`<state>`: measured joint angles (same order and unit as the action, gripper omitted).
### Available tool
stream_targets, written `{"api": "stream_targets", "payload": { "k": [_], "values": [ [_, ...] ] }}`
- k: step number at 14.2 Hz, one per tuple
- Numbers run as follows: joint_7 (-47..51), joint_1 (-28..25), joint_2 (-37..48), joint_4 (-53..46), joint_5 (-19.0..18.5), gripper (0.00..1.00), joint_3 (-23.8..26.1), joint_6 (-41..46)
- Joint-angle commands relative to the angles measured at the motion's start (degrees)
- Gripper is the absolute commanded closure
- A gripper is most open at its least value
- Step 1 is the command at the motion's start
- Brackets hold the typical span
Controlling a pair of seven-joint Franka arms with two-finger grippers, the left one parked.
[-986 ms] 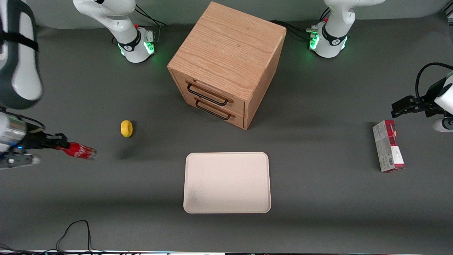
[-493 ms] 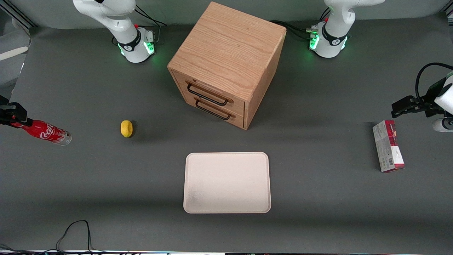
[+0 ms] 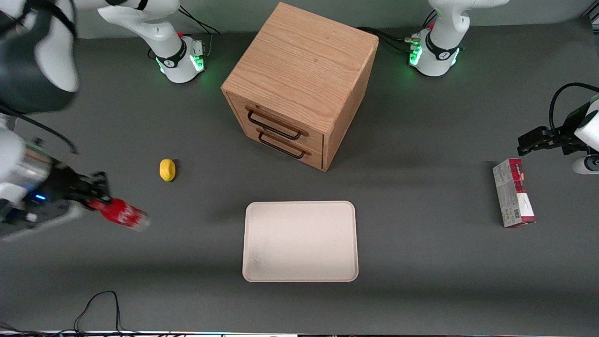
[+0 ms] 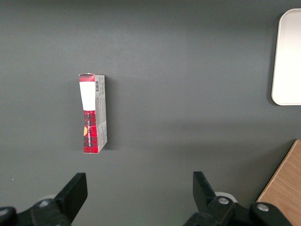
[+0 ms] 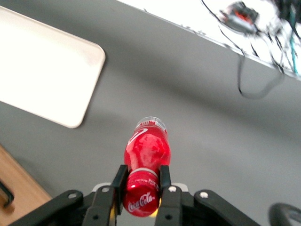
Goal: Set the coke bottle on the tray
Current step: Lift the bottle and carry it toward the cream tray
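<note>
My right gripper [image 3: 96,193] [image 5: 141,181] is shut on the red cap end of the coke bottle [image 3: 120,213] [image 5: 146,150]. It holds the bottle in the air above the table at the working arm's end, the clear base pointing toward the tray. The cream-white tray [image 3: 300,241] [image 5: 42,80] lies flat on the table in front of the drawer cabinet, nearer to the front camera, with nothing on it. A stretch of bare table separates the bottle from the tray's edge.
A yellow lemon [image 3: 167,169] lies on the table a little farther from the front camera than the bottle. The wooden drawer cabinet [image 3: 299,84] stands mid-table. A red-and-white carton box [image 3: 513,199] [image 4: 93,113] lies toward the parked arm's end. Cables [image 3: 100,309] trail along the table's near edge.
The gripper, still holding the bottle, swung out toward the table's end and a little farther from the front camera, then came back nearer the camera and toward the tray.
</note>
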<state>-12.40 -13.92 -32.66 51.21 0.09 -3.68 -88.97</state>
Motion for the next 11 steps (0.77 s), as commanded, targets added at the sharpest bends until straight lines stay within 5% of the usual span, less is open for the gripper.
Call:
{"api": "stream_targets", "payload": {
  "k": [1,5,11],
  "values": [
    [1.92,-7.23,-4.69,-6.03,-3.51,1.00,-0.81,-1.90],
    [6.07,-14.37,-6.02,-6.03,-3.61,1.00,-0.54,-3.14],
    [4.06,-14.12,-8.20,-5.94,-3.43,1.00,4.02,-6.21]
  ]
}}
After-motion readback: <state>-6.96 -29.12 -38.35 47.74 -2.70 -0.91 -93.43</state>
